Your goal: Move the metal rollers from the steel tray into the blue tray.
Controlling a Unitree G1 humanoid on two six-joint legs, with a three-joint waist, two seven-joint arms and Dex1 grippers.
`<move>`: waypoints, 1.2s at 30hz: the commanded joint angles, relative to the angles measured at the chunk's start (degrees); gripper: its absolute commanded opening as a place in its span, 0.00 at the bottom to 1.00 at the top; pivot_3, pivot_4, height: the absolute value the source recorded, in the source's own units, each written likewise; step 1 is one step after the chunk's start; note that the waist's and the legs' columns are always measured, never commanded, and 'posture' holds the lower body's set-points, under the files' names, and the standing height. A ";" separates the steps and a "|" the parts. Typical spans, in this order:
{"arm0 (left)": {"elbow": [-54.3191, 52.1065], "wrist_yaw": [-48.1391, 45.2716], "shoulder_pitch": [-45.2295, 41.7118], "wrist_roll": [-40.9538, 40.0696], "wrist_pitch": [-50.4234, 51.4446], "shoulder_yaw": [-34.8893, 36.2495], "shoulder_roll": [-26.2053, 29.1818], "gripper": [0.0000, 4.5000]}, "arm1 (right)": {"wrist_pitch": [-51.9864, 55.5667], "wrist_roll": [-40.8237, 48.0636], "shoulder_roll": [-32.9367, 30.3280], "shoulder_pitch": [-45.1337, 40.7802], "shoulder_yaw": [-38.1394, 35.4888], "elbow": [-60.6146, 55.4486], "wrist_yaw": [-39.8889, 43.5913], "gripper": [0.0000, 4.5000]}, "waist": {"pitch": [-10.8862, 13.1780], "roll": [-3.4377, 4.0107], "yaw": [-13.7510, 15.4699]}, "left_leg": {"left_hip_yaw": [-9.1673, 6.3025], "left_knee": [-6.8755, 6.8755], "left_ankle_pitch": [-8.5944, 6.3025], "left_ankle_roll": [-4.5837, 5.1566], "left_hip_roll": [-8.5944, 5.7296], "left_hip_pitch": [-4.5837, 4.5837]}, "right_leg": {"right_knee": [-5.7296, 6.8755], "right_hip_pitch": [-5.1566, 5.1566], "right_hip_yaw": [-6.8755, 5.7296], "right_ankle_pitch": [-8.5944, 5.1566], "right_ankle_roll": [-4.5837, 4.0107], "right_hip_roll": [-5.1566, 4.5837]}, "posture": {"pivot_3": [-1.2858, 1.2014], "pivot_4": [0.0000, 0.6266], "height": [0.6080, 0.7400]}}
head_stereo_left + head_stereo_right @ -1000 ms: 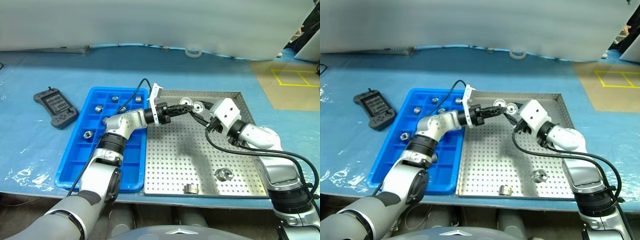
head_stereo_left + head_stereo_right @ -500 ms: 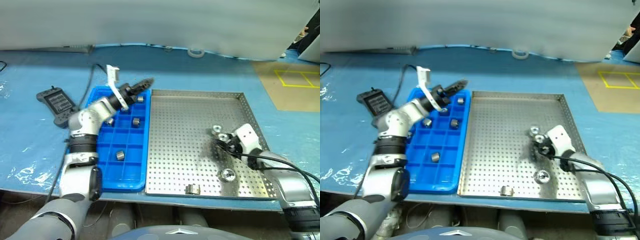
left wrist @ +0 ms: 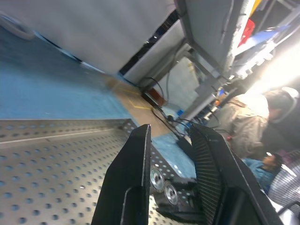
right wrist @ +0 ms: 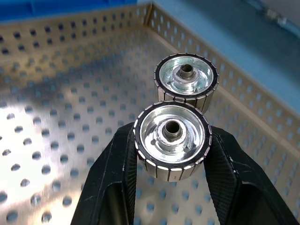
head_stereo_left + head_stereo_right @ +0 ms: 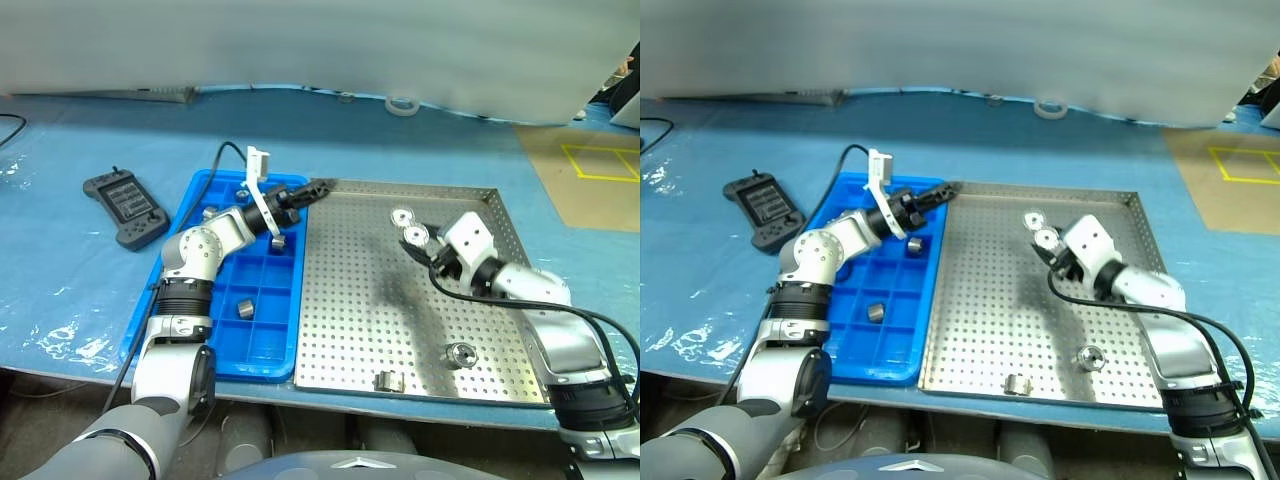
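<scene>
The steel tray lies right of the blue tray. My right gripper is over the far part of the steel tray, shut on a metal roller. A second roller is carried just beyond it. Two more rollers lie near the steel tray's front edge. My left gripper hangs partly open and empty over the far end of the seam between the two trays. Several rollers sit in the blue tray's compartments, among them one towards the front and one under the left arm.
A dark grey handheld controller lies on the blue table cover left of the blue tray. A roll of tape sits at the far edge of the table. A yellow-marked floor patch lies at the far right.
My left gripper has drawn back to the left, from beside the two far rollers to the steel tray's left edge. The right gripper dipped towards the front, then came back towards the far side, carrying both rollers.
</scene>
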 commanded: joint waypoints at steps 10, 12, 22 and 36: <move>5.42 -5.71 -4.44 1.93 -5.38 -3.27 -2.97 0.55 | 0.98 0.72 -0.16 -5.63 1.99 -9.43 1.67 0.36 | 0.00 -0.02 0.05 | -0.01 0.07 0.03 -0.04 -0.01 -0.01 | 0.00 0.04 0.01 0.00 0.00 0.01 | 0.44 0.24 1.00; 5.68 -5.28 -4.85 2.29 -5.03 -3.53 -3.79 0.69 | 1.72 0.69 -0.01 -5.74 2.11 -10.49 1.22 0.36 | 0.00 -0.02 -0.07 | -0.01 0.06 0.03 -0.05 0.00 0.01 | 0.00 0.04 0.01 0.00 0.00 0.01 | 0.43 0.24 1.00; 8.96 -4.20 -6.79 2.19 -6.07 -2.15 -7.41 0.83 | 4.73 1.93 0.47 -6.71 1.89 -13.80 1.25 0.36 | 0.00 -0.02 -1.06 | -0.01 0.06 0.02 -0.03 0.01 0.00 | 0.06 0.03 0.01 0.00 0.00 0.01 | 0.42 0.24 1.00; 9.19 -2.37 -8.27 1.77 -5.82 -1.17 -8.89 0.56 | 4.03 0.31 0.14 -6.66 2.75 -12.61 1.34 0.36 | 0.00 -0.03 -1.19 | 0.00 0.08 -0.05 0.10 -0.01 -0.02 | 0.06 0.04 0.01 0.00 -0.01 -0.02 | 0.43 0.24 1.00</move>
